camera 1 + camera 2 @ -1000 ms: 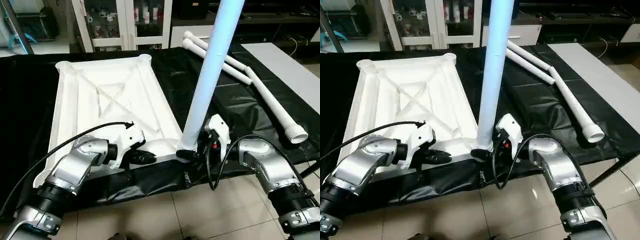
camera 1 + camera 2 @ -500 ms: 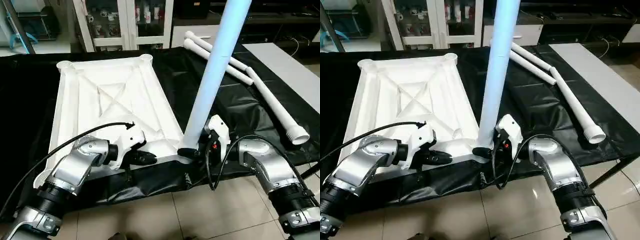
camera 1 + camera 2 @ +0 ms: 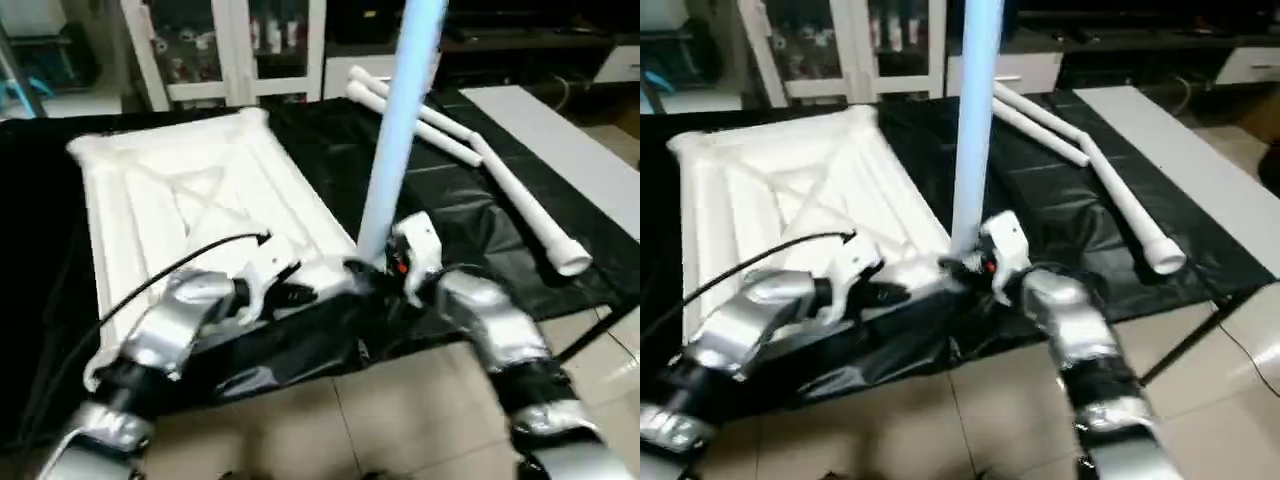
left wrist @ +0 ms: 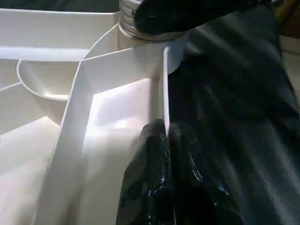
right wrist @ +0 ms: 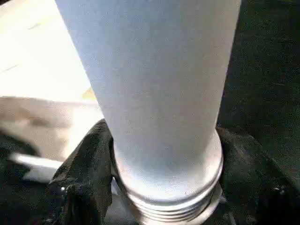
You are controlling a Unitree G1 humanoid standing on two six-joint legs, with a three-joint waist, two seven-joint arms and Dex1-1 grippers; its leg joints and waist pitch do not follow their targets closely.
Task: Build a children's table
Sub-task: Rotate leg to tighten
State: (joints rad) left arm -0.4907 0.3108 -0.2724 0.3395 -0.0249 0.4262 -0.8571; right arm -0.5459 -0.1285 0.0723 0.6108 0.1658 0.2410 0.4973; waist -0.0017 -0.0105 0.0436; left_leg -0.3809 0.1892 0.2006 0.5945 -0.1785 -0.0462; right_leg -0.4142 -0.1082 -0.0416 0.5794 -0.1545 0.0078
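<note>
Leg standing at tabletop corner, both grippers at that corner.

We find the white tabletop (image 3: pixel 190 200) lying underside up on the black-covered work table (image 3: pixel 450 210), ribs showing. One leg (image 3: pixel 400 120) stands upright at the near corner socket (image 4: pixel 150 51) on the robot's right, its threaded base visible at the socket. The right gripper (image 5: pixel 159 187) has a black finger (image 5: pixel 82 173) on each side of the leg base, clamped around it. The left gripper (image 4: pixel 161 154) has its fingers pressed together on the thin upright rim of the tabletop just beside that socket. Three more legs (image 3: pixel 520 190) lie loose on the black cover, well apart from the tabletop, on the right.
</note>
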